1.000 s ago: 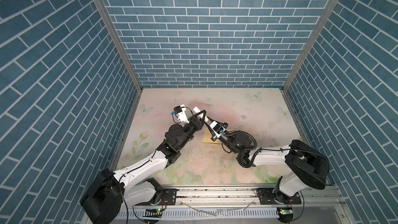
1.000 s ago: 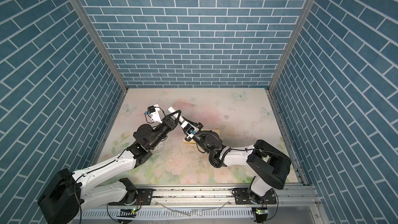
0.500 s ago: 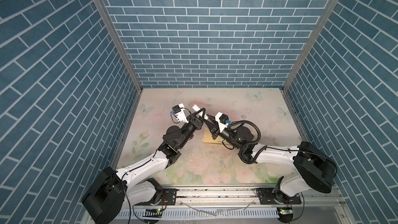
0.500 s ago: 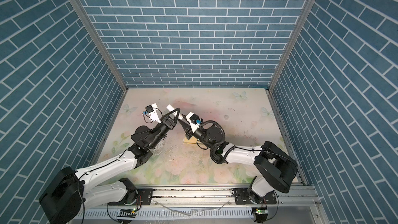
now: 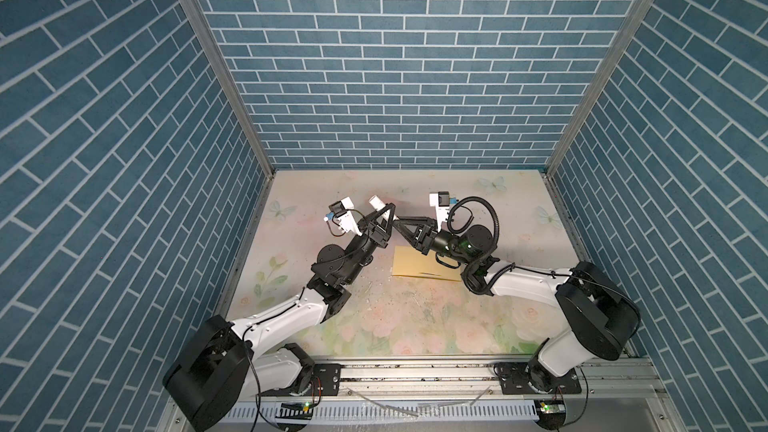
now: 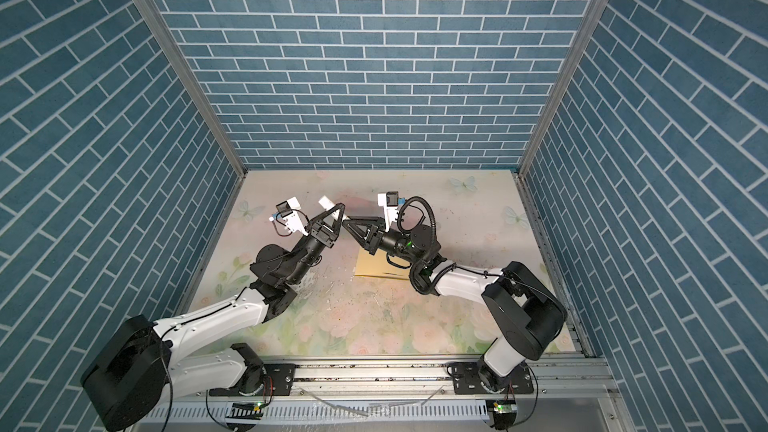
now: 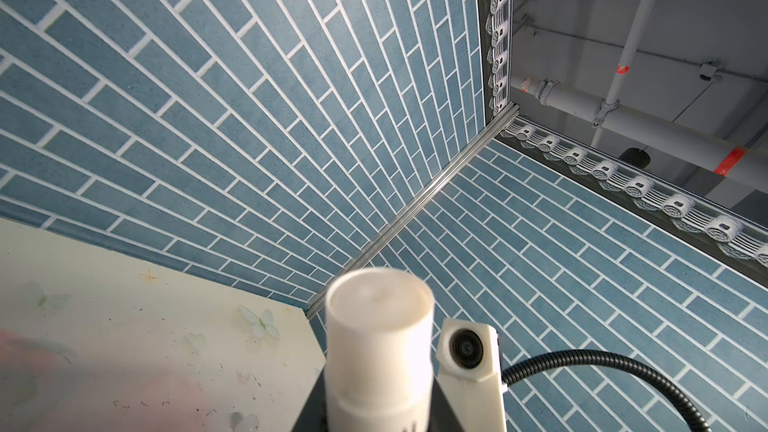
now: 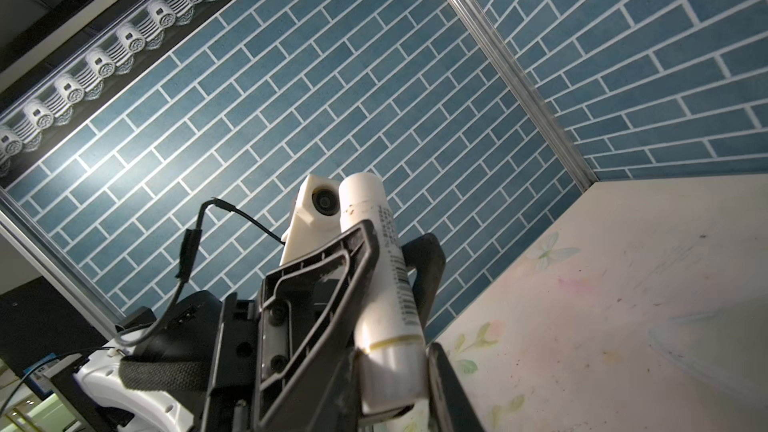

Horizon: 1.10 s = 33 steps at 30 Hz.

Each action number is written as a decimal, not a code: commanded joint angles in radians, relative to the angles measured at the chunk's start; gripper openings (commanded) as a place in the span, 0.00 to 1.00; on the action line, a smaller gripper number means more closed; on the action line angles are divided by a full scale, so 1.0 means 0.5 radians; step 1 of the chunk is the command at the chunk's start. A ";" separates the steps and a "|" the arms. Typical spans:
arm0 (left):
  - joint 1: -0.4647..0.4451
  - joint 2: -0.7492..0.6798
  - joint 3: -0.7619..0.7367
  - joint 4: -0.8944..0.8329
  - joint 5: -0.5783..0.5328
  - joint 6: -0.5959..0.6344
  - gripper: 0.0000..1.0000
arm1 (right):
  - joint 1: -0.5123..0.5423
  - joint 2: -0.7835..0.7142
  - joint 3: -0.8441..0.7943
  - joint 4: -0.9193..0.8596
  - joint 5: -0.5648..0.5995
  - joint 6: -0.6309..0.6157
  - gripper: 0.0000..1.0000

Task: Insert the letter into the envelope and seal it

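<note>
A white glue stick [image 5: 376, 202] [image 6: 326, 203] hangs above the table, held at both ends. My left gripper [image 5: 390, 210] [image 6: 340, 209] is shut on its barrel; in the left wrist view the tube [image 7: 378, 347] rises from between the dark fingers [image 7: 309, 409]. My right gripper [image 5: 397, 223] [image 6: 346, 223] meets it tip to tip. In the right wrist view its jaws are shut on the tube's [image 8: 382, 284] end section below a yellow ring. The yellow-tan envelope [image 5: 409, 261] [image 6: 370, 265] lies flat under the right gripper, partly covered. The letter is out of view.
The floral table mat [image 5: 415, 326] carries small specks and smears. Blue brick walls [image 5: 395, 76] close in the back and both sides. The arm bases sit on a rail [image 5: 415, 376] along the front edge.
The right wrist has rolled and lifted, so its camera has swung up and toward the back wall. Both grippers have stayed together at the glue stick, slightly higher than before.
</note>
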 commanded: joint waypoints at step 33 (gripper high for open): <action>-0.031 -0.186 0.021 -0.435 -0.041 -0.275 0.00 | 0.617 -0.086 -0.215 0.217 1.506 -2.899 0.44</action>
